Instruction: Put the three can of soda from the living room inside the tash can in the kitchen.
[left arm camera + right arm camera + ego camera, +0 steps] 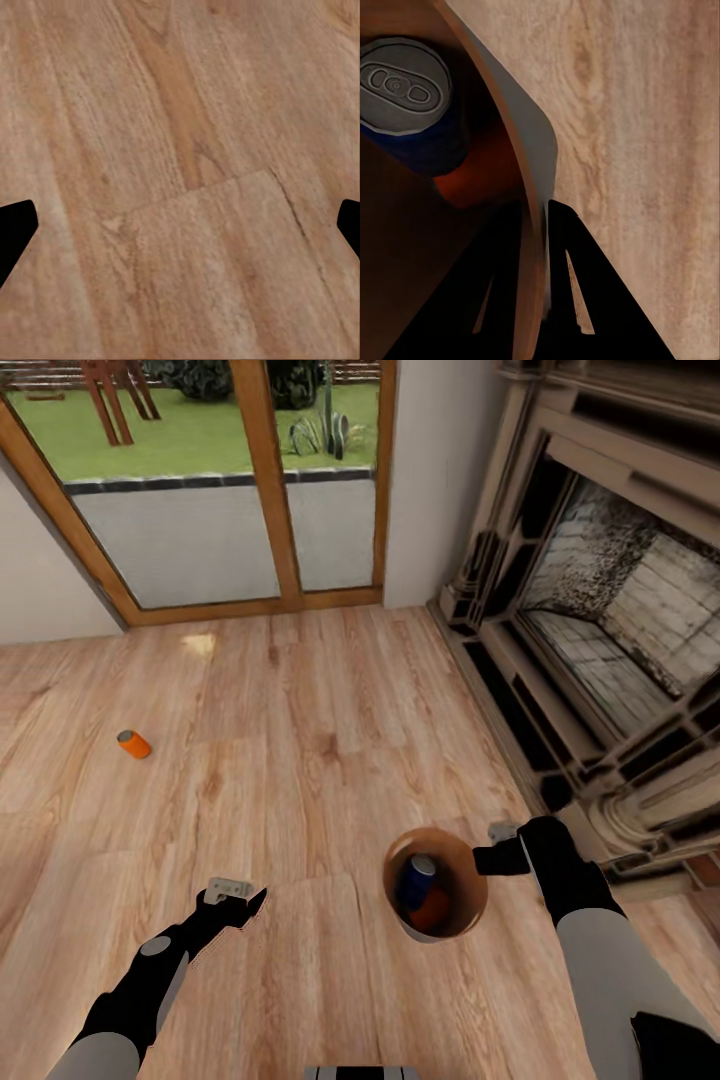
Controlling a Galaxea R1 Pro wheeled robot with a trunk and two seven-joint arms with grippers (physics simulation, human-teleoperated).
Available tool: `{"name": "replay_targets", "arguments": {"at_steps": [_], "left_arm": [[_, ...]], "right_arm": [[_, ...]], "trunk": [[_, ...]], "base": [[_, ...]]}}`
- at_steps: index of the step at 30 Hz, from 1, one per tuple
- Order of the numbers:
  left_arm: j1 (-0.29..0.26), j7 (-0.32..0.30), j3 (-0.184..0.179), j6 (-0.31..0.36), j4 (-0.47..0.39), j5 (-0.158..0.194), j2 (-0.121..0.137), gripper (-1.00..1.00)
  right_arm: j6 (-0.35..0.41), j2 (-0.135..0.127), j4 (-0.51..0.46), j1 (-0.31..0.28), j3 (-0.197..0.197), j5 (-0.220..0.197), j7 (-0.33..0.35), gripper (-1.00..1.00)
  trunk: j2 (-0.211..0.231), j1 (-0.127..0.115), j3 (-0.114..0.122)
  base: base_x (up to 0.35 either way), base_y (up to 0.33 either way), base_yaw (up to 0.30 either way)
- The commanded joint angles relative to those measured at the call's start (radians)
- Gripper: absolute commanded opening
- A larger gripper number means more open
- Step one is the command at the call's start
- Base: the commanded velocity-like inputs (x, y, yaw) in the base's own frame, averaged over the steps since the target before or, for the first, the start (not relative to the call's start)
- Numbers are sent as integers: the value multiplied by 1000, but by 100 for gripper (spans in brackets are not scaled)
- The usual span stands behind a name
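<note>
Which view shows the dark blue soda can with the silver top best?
The right wrist view: the dark blue can with its silver top sits large inside the copper-brown bin, pull-tab visible, above an orange can. The head view shows it small in the bin. The left wrist view shows wood floor.

Floor point(300, 760): light wood planks with visible grain and knots, running throughout. At 12 o'clock, a wood-framed glazed door point(265, 480) looks out on grey paving and a lawn point(200, 430) in daylight. Plain pale walls point(430, 480) flank the frame. At 3 o'clock, a fireplace point(600, 610) with stepped pale surround and sooty brick interior.
</note>
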Motion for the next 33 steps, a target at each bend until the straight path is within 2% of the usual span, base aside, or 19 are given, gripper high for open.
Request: {"name": "replay_targets", "arguments": {"at_steps": [1,6,27,33], "left_arm": [[0,0,0,0,0,0,0,100],[0,0,0,0,0,0,0,100],[0,-1,0,0,0,0,-1,100],[0,-1,0,0,-1,0,-1,100]], "right_arm": [[7,0,0,0,0,-21,6,-100],[7,-2,0,0,-5,-24,13,-100],[7,-2,0,0,-6,-24,10,-100],[7,-1,0,0,-6,-24,12,-100]], "trunk": [[0,0,1],[0,0,4],[0,0,5],[0,0,8]], "base": [[313,127,215],[313,127,169],[313,127,7],[313,127,127]]}}
